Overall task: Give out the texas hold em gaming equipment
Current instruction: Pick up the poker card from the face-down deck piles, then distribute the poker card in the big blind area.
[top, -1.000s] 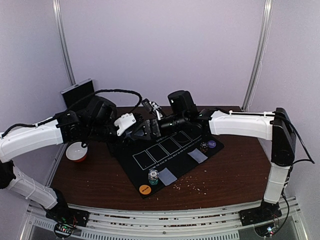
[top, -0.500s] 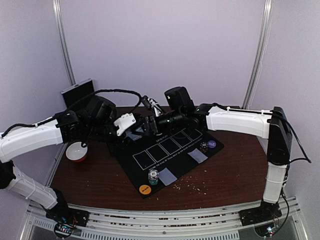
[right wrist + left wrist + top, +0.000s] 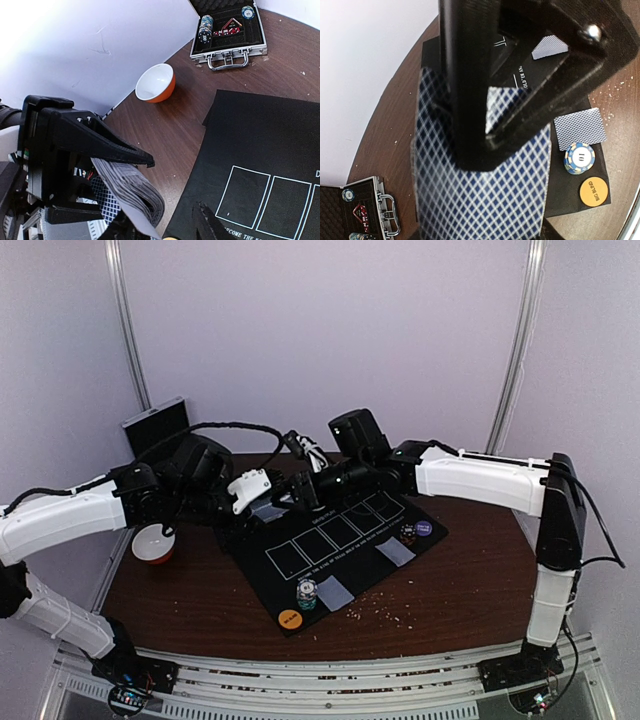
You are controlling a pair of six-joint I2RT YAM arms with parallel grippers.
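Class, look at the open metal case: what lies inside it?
In the case: a chip stack, another chip and a red triangular item. Anything beneath them is covered.

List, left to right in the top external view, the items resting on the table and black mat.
Red-and-white bowl → orange disc → chip stack → near card → far card → purple disc.
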